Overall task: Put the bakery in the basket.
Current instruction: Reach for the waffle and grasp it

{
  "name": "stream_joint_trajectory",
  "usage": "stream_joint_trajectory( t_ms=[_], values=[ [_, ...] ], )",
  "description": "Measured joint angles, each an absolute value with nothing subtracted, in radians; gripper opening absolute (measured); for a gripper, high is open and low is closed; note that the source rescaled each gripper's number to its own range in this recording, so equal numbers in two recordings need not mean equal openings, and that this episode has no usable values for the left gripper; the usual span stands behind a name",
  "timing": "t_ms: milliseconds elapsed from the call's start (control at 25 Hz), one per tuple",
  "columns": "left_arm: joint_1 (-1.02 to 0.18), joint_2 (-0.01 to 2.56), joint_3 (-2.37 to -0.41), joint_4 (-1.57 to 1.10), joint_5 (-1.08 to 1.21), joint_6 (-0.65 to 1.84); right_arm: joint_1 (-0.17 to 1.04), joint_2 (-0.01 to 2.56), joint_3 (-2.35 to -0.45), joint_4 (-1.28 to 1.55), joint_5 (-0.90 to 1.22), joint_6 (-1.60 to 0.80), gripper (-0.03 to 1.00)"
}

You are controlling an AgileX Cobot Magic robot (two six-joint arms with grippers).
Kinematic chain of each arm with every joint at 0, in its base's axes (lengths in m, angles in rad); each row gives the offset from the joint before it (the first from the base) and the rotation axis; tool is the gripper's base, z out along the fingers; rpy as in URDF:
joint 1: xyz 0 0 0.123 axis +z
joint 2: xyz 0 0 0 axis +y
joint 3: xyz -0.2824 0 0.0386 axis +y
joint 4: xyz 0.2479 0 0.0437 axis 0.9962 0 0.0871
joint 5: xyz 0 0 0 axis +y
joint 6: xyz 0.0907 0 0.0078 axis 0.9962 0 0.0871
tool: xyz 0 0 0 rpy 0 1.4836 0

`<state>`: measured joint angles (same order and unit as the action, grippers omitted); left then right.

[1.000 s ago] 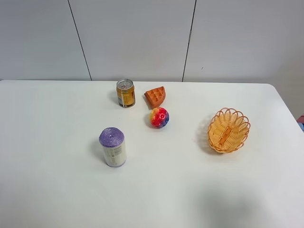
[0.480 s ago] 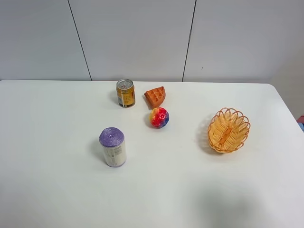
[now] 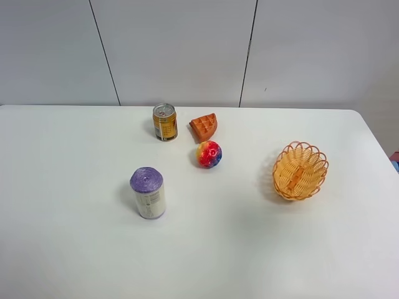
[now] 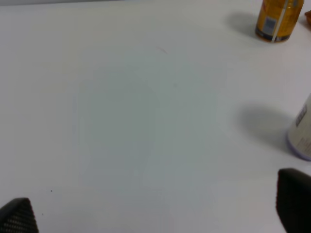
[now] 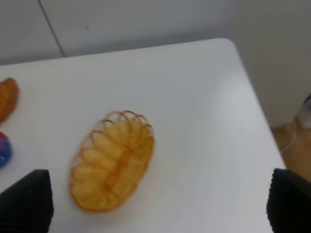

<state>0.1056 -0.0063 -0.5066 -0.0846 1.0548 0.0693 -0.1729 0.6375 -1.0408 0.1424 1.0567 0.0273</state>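
White table (image 3: 75,249) with bakery (image 3: 204,127) beside gold can (image 3: 165,122), its print illegible

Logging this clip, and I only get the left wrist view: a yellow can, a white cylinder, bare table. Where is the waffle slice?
Observer: In the high view the waffle slice lies just right of the can, not touching it.
Operator: And the basket?
Observer: The basket sits well to the right of the waffle slice, with nothing in it.
Operator: Is the right gripper holding anything?
Observer: No. The right gripper is open above the basket's side of the table, with nothing between its fingertips.
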Motion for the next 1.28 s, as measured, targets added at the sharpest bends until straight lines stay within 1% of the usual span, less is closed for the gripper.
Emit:
stream_joint_trajectory(
  t_ms=[160,320,400,560,720,800,960,1080,1280],
  values=[
    [0.106,-0.006,-0.507,-0.085,1.055,0.069,-0.173,0.914,-1.234,0.257,1.057,-0.031,0.74],
    [0.106,-0.006,-0.507,-0.085,1.055,0.069,-0.168,1.186,-1.401,0.276,1.075,-0.078,0.74],
    [0.106,-0.006,-0.507,-0.085,1.055,0.069,-0.146,1.304,-1.49,0.275,1.095,-0.078,0.74],
    [0.106,-0.006,-0.507,-0.085,1.055,0.069,-0.041,1.512,-1.644,0.27,1.104,-0.046,0.74],
    [0.106,-0.006,-0.507,-0.085,1.055,0.069,0.104,1.692,-1.761,0.216,1.072,0.033,0.74],
    [0.106,-0.006,-0.507,-0.085,1.055,0.069,0.169,1.772,-1.804,0.174,1.063,0.088,0.74],
    [0.106,-0.006,-0.507,-0.085,1.055,0.069,0.246,1.912,-1.856,0.138,1.037,0.148,0.74],
    [0.106,-0.006,-0.507,-0.085,1.055,0.069,0.267,1.987,-1.866,0.137,1.007,0.186,0.74],
    [0.106,-0.006,-0.507,-0.085,1.055,0.069,0.269,2.066,-1.867,0.134,0.972,0.245,0.74]
  ],
)
